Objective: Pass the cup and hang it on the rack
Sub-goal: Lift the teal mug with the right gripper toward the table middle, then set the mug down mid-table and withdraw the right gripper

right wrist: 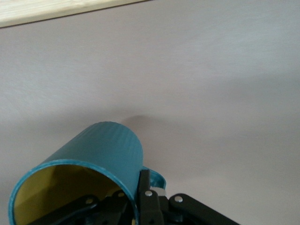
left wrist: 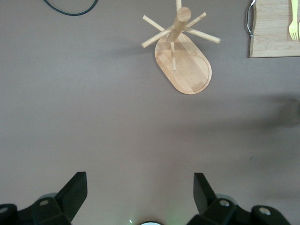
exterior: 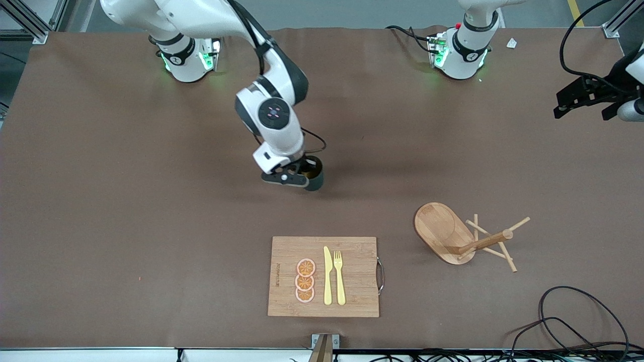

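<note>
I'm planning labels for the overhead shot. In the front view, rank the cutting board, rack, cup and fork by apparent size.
1. Cutting board
2. Rack, base and pegs together
3. Fork, long but thin
4. Cup, partly hidden by the right gripper; close to the fork, so unsure

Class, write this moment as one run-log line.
right hand: shut on cup, over mid-table | left hand: open, waiting | rack: no cup

A brown mat-covered table [exterior: 126,211] fills the scene, with grey floor and aluminium frame posts [exterior: 30,20] at 11 o'clock, black cables [exterior: 568,322] coiled at 5 o'clock, and even overhead light casting soft shadows.
</note>
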Controlling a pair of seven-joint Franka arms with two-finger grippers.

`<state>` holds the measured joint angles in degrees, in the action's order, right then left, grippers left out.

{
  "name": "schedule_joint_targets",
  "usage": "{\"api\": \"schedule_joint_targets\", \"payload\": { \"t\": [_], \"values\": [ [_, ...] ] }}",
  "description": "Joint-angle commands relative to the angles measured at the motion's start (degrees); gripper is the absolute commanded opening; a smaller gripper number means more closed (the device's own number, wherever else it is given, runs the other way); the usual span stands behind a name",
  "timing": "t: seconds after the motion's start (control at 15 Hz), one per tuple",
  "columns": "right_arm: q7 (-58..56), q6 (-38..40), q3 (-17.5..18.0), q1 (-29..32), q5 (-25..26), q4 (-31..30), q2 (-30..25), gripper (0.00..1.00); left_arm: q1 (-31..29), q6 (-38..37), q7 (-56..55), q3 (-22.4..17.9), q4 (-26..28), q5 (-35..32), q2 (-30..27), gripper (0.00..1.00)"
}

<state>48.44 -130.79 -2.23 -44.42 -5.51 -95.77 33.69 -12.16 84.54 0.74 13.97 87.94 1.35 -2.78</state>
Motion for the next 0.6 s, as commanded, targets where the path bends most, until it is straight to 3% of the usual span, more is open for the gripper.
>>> {"api": "schedule_joint_targets", "payload": {
  "t": [0.0, 0.2, 0.27, 0.4, 0.53],
  "values": [
    [2.01, 1.07, -0.84, -1.63, -0.29, 7.18, 6.2, 0.0, -0.24, 0.18, 0.76, 0.09, -0.58, 1.02, 0.14, 1.0],
    [2.01, 1.07, -0.84, -2.51, -0.29, 7.88, 7.09, 0.01, -0.23, 1.15, 0.76, 0.09, -0.58, 1.02, 0.23, 1.0],
    [1.92, 1.07, -0.84, -2.6, -0.2, 7.88, 7.35, 0.11, -0.32, 1.24, 0.76, 0.09, -0.58, 0.93, 0.14, 1.0],
    [1.92, 0.98, -0.84, -2.69, -0.03, 7.88, 7.36, 1.0, -0.41, 1.24, 0.76, -0.26, -0.58, 0.93, 0.14, 1.0],
    [1.57, 1.42, -0.84, -2.16, -0.2, 8.93, 6.92, 1.0, -0.32, 1.24, 0.76, -0.7, -0.58, 1.02, 0.14, 1.0]
  ]
}}
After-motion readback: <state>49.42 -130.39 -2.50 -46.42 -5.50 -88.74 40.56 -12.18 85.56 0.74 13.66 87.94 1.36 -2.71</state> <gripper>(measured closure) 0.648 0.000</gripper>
